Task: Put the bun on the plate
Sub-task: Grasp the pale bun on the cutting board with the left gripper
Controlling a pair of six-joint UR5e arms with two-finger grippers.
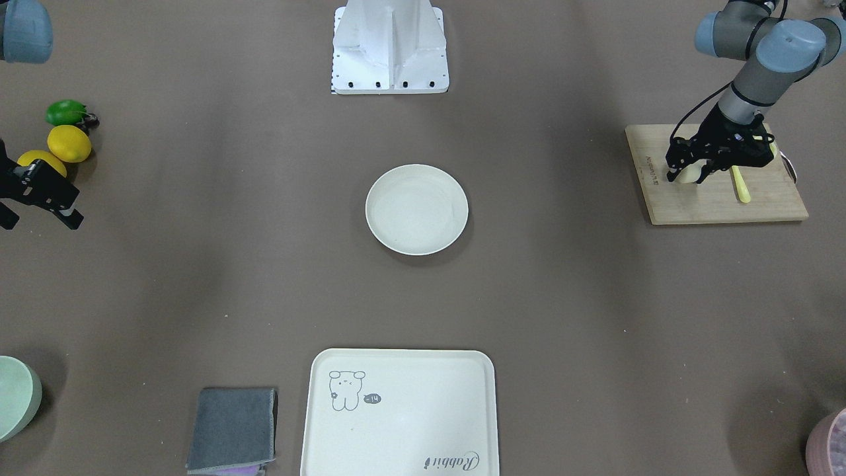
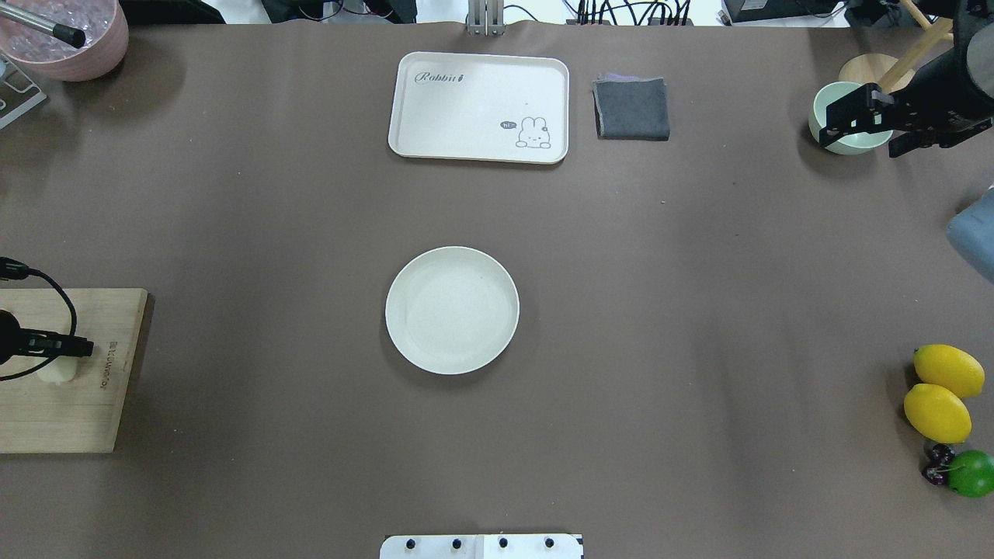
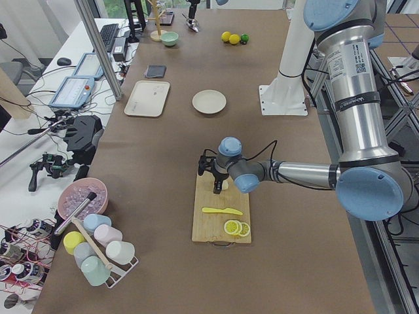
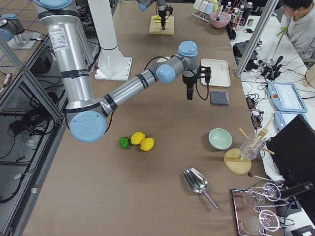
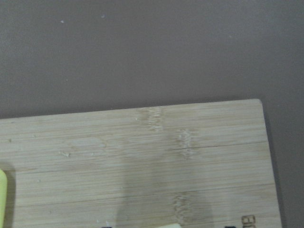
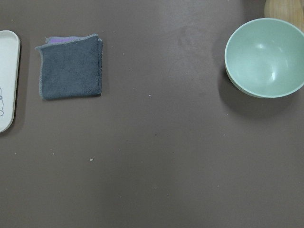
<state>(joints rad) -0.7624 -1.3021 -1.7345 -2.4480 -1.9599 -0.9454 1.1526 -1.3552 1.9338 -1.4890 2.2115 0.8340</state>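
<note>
The bun [image 1: 689, 174] is a small pale lump resting on the wooden cutting board [image 1: 717, 201] at the table's left end. My left gripper [image 1: 689, 176] reaches down onto it, a finger on each side, closing on the bun. From overhead the bun [image 2: 56, 371] peeks out under the black fingers. The round cream plate [image 1: 416, 210] lies bare at the table's centre, far from the bun. My right gripper [image 2: 868, 138] hovers open and holds nothing above the far right corner, over the green bowl.
A yellow knife [image 1: 741, 186] and lemon slices [image 3: 237, 228] share the board. A rabbit-print tray [image 1: 400, 413] and grey cloth [image 1: 232, 430] lie on the operators' side. Lemons [image 1: 69, 143], a green bowl [image 6: 265, 57] and a pink bowl [image 2: 70, 39] sit at the edges.
</note>
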